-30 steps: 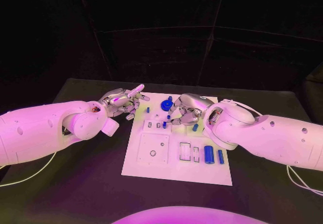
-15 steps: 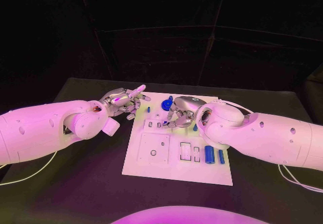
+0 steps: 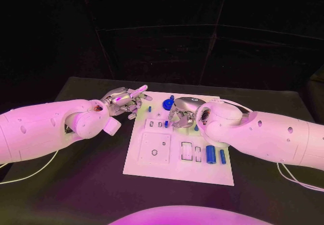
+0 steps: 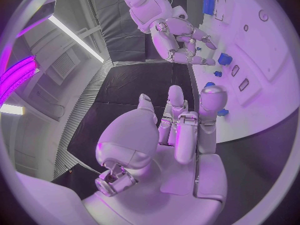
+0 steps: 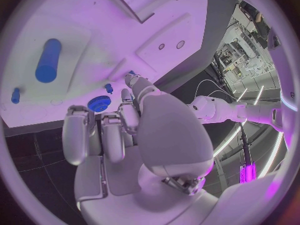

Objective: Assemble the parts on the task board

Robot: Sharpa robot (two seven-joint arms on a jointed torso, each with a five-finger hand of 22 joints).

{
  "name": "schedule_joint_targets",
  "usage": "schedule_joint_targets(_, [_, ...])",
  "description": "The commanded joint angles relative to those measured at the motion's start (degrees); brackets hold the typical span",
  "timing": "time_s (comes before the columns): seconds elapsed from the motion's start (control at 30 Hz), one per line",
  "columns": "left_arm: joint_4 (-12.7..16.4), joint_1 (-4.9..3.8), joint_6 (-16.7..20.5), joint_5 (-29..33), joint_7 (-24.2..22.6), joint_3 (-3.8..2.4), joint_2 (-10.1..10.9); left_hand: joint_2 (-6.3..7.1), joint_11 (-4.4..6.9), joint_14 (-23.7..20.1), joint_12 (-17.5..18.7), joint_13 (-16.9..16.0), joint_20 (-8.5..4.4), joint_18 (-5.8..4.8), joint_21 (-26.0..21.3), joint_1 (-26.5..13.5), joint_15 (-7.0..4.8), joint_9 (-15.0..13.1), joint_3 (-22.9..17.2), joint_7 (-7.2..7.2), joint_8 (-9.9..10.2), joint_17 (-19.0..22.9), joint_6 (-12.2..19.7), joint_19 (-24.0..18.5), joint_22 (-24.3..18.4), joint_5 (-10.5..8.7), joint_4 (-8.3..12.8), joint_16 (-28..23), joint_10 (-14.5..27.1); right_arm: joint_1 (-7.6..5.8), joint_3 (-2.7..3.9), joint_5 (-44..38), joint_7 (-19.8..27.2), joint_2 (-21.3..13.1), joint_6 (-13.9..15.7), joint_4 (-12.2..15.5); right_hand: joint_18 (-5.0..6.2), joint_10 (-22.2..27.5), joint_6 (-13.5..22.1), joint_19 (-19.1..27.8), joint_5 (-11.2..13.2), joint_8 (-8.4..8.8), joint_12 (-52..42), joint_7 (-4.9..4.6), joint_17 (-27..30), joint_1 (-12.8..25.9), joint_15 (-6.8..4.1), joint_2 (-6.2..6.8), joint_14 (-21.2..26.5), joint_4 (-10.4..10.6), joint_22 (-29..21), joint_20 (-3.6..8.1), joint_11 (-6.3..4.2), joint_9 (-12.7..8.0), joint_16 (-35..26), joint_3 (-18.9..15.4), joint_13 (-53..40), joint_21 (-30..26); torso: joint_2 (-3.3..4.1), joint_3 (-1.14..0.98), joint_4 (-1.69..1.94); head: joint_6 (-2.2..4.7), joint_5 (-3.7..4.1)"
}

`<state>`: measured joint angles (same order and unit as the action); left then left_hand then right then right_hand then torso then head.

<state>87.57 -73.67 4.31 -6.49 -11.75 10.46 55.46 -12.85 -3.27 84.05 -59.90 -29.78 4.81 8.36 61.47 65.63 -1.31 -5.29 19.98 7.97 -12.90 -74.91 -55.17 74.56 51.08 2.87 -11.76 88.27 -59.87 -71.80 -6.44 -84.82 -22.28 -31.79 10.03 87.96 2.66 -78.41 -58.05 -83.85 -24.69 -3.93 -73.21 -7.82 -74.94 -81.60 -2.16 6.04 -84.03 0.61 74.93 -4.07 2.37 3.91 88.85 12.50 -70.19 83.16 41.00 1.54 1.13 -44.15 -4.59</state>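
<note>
Our right hand (image 3: 181,114) hovers, fingers curled, grasp indiscernible, over the task board's (image 3: 177,173) far end near the blue gear (image 3: 167,105); left hand (image 3: 123,100) waits empty, fingers apart. We should descend slowly, aligned.

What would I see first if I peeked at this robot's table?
Two big white arms reach in from both sides, and their silver hands, the left hand and the right hand, stay apart at the far end of a white task board. Small blue parts lie on it, like a blue cylinder.
</note>
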Motion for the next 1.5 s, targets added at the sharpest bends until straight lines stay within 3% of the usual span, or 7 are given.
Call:
schedule_joint_targets(0.03, [0.1,-0.09,-0.6,-0.5,-0.1,-0.05,0.0,0.03,-0.13,4.5,0.3,0.1,0.25,-0.35,-0.2,0.8,0.47,0.1,-0.1,0.14,0.4,-10.4,0.2,-0.2,0.0,-0.18,0.4,-0.2,0.4,-0.10,0.01,0.1,1.4,-0.2,-2.3,0.1,0.06,0.0,0.4,-1.1,-2.7,0.29,0.0,-0.36,-13.7,0.0,0.58,1.07,-5.6,-1.5,2.3,-0.34,0.39,-0.1,0.2,5.3,-0.1,0.4,-0.01,-0.03,0.00,-0.09,-0.08])
schedule_joint_targets(0.2, [0.0,-0.09,-0.6,-0.5,-0.1,-0.05,0.0,0.01,-0.13,4.5,0.3,0.1,0.25,-0.35,-0.2,1.0,0.47,0.1,-0.1,0.14,0.4,-10.4,0.2,-0.2,-0.1,-0.18,0.5,-0.2,0.4,-0.10,0.00,1.2,2.0,0.0,-2.5,-0.5,0.06,-0.1,-0.1,-1.1,-5.5,0.22,-0.2,-0.30,-13.6,1.0,0.53,1.85,-5.6,-4.2,2.4,-0.30,0.22,0.0,0.2,15.3,-0.4,0.5,-0.03,-0.01,-0.01,-0.17,-0.07])
schedule_joint_targets(0.37, [0.0,-0.09,-0.6,-0.5,0.0,-0.05,0.0,0.01,-0.13,4.5,0.3,0.1,0.25,-0.35,-0.2,1.0,0.47,0.1,-0.1,0.14,0.4,-10.4,0.2,-0.2,-0.1,-0.18,0.5,-0.2,0.4,-0.08,-0.03,2.5,2.5,0.4,-2.4,-1.6,0.05,-0.5,-1.1,-1.1,-5.2,0.15,-1.0,0.06,-13.7,4.0,0.40,1.82,-5.6,-5.7,2.6,-0.14,0.11,0.0,0.3,23.5,-1.2,0.6,-0.01,-0.04,0.03,-0.25,-0.15])
schedule_joint_targets(0.43, [0.0,-0.09,-0.6,-0.5,0.0,-0.05,0.0,0.00,-0.13,4.5,0.3,0.1,0.25,-0.35,-0.2,1.0,0.47,0.1,-0.2,0.14,0.4,-10.4,0.2,-0.2,-0.1,-0.18,0.5,-0.2,0.4,-0.07,-0.04,2.8,2.5,0.5,-2.5,-2.1,0.05,-0.5,-1.3,-1.1,-5.1,0.14,-1.2,0.12,-13.7,4.9,0.34,1.82,-5.6,-6.2,2.6,-0.12,0.14,0.1,0.3,25.0,-1.3,0.7,-0.03,-0.04,0.03,-0.31,-0.20])
schedule_joint_targets(0.97, [0.0,-0.09,-0.6,-0.5,0.1,-0.05,0.0,0.00,-0.13,4.5,0.3,0.1,0.25,-0.35,-0.2,1.0,0.47,0.1,-0.2,0.14,0.4,-10.4,0.2,-0.2,-0.1,-0.18,0.5,-0.2,0.4,-0.02,-0.08,3.8,3.3,1.2,-4.1,-3.2,0.07,-0.5,-2.8,-1.0,-4.9,-0.26,-1.5,0.63,-13.6,6.9,0.06,1.43,-5.6,-7.6,2.6,0.08,-0.23,0.3,0.2,27.9,-1.6,0.7,-0.04,-0.02,-0.01,-0.71,-0.27])
schedule_joint_targets(1.5, [-0.1,-0.09,-0.7,-0.5,0.2,-0.05,-0.1,0.00,-0.13,4.5,0.4,0.1,0.25,-0.37,-0.1,1.1,0.47,0.1,-0.2,0.14,0.4,-10.5,0.2,-0.1,0.1,-0.18,0.6,-0.2,0.4,0.03,-0.09,4.4,3.6,1.3,-5.4,-3.4,0.10,-0.4,-4.1,-0.9,-4.8,-0.58,-1.5,0.96,-13.6,7.8,-0.20,1.02,-5.6,-8.2,2.5,0.36,-0.51,0.4,0.2,28.7,-1.5,0.7,-0.10,-0.01,0.00,-0.89,-0.24])
